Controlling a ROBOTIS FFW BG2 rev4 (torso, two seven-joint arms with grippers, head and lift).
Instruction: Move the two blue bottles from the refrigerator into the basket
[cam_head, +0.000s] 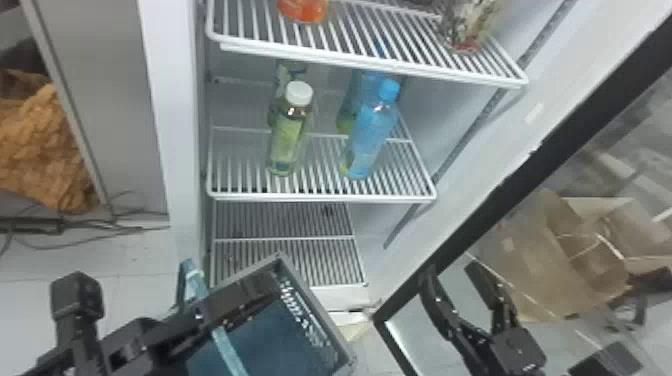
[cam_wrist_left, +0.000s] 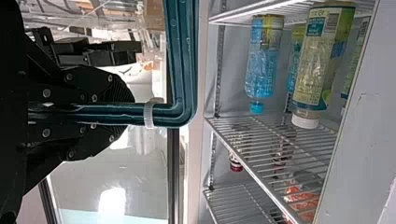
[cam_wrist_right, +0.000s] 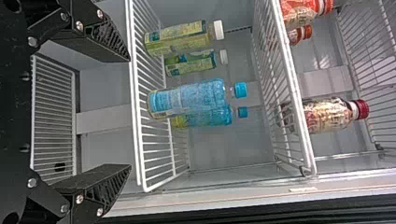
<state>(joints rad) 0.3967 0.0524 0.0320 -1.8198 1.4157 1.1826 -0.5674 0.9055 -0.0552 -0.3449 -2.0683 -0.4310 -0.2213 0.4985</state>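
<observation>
a wire shelf (cam_head: 320, 199) carries 2 blue bottles (cam_head: 370, 137) beside 2 green bottles (cam_head: 287, 142).

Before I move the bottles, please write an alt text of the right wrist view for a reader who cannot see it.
Two blue bottles stand one behind the other on a fridge shelf, with two green, white-capped bottles beside them. The right hand is open and empty near the shelf's front. A red-capped bottle stands on the shelf above.

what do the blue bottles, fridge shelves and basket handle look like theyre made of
Blue bottles: likely clear plastic, somewhat glossy, see-through near the neck.
Fridge shelves: probably metal wire with a smooth white coating, from the slim parallel bars.
Basket handle: seemingly molded teal plastic, given its raised ribs.
</observation>
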